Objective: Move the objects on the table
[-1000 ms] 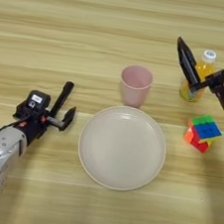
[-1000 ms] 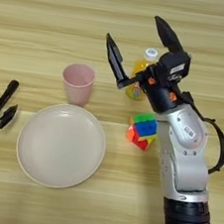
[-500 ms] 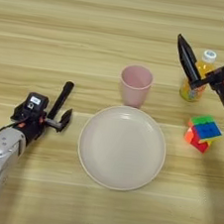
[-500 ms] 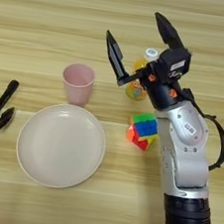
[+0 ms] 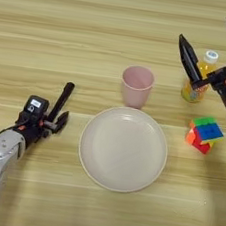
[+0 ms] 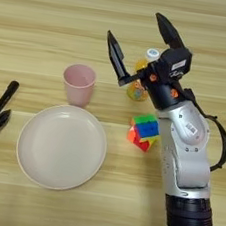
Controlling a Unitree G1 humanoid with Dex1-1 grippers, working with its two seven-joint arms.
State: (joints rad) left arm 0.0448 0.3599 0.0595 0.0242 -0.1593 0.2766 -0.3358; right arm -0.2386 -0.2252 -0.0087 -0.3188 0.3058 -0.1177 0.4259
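Pink cup [image 6: 79,84] | left of spread right end effector [image 6: 139,50] | apart

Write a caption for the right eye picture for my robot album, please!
Right gripper spread wide open above a small yellow bottle, beside a pink cup, cream plate and colourful cube.

Light wooden table [image 5: 96,27] with horizontal grain lines carries a pale-pink cup [image 5: 137,85], a plain cream plate [image 5: 123,148], a yellow-orange bottle [image 6: 139,80] with a white cap, and a cube [image 6: 144,131] in green, blue, red and orange patches, beside black-fingered grippers on silver-grey arms
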